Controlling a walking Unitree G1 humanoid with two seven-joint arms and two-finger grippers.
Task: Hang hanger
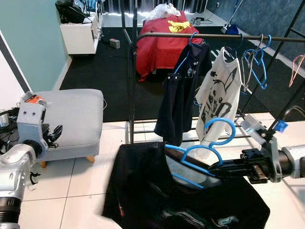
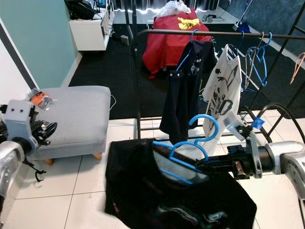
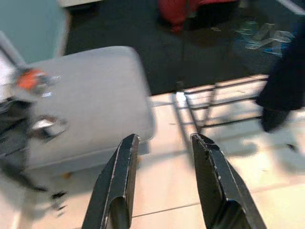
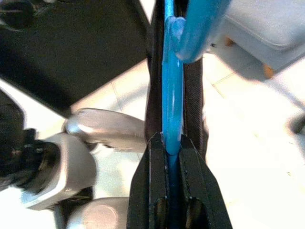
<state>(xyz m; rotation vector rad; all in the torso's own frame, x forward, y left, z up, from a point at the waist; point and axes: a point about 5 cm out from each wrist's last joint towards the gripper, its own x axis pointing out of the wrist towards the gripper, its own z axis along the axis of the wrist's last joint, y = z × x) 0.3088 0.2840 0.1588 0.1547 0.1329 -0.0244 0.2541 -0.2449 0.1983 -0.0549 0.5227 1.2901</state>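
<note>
My right gripper (image 1: 215, 170) is shut on a blue plastic hanger (image 1: 206, 149) that carries a black T-shirt (image 1: 181, 200). The shirt hangs low in front of me over the white tiles. In the right wrist view the two fingers clamp the hanger's blue bar (image 4: 172, 95). The hanger's hook (image 1: 224, 125) points up, below and in front of the black clothes rail (image 1: 214, 36). My left gripper (image 3: 164, 139) is open and holds nothing; its arm (image 1: 28, 129) is raised at the far left beside the ottoman.
On the rail hang a dark navy garment (image 1: 183, 90), a white printed T-shirt (image 1: 217, 95) and several bare hangers (image 1: 257, 67). A grey ottoman (image 1: 71, 119) stands at the left. Behind the rack are a red-covered piece of furniture (image 1: 162, 43) and a white cabinet (image 1: 81, 33).
</note>
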